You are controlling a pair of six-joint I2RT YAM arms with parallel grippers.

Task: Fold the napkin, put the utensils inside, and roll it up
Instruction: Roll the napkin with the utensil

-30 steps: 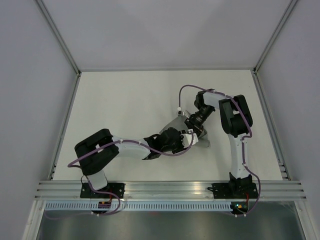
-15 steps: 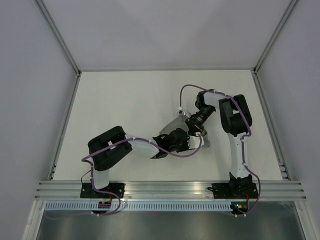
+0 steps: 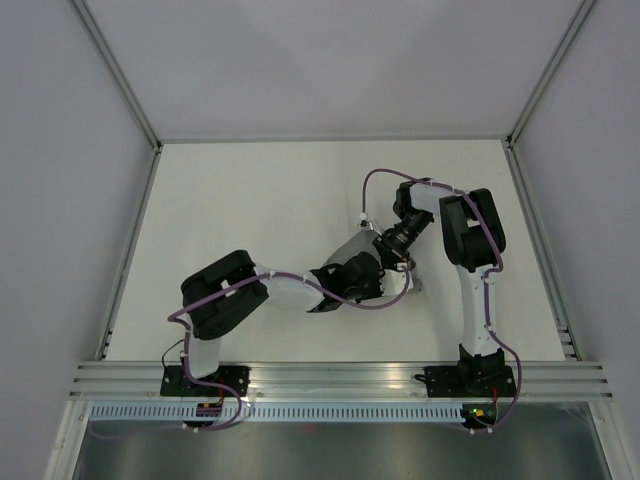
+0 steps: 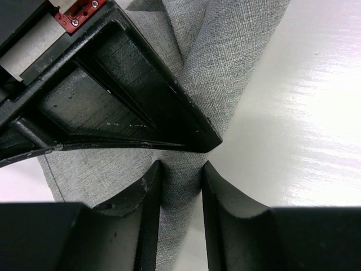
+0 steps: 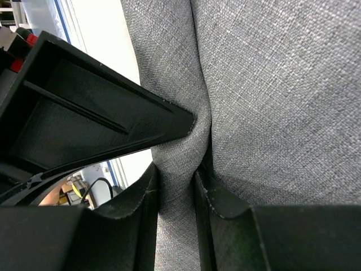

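Two grippers are on the napkin (image 3: 350,247) at once, and that is the whole story from my seat. The cloth sits right of the table's (image 3: 250,200) centre, bunched and mostly hidden under the two wrists in the overhead view. The left gripper (image 4: 180,169) is clenched on a raised ridge of grey fabric, which runs up between its fingers. The right gripper (image 5: 176,178) pinches a similar pleat, its pads pressed into the weave. Each wrist camera shows the other arm's black finger just beside its own, tip nearly touching the same fold.

I judge this to be the rolling step, with both arms gripping one thick rolled edge to roll the napkin up. I cannot see the utensils in any view, so I cannot tell whether they lie under the cloth or elsewhere.

The next move calls for the two arms to travel together, keeping the ridge taut between them, then roll it up and let go cleanly. If one pulls ahead, the fabric will likely twist or slip from the other pinch.

What stands in my way is mainly the crowding: the grippers leave little room to reposition. The left arm's purple cable (image 3: 385,303) loops close to the cloth. The enclosure walls (image 3: 80,200) are well apart from the work
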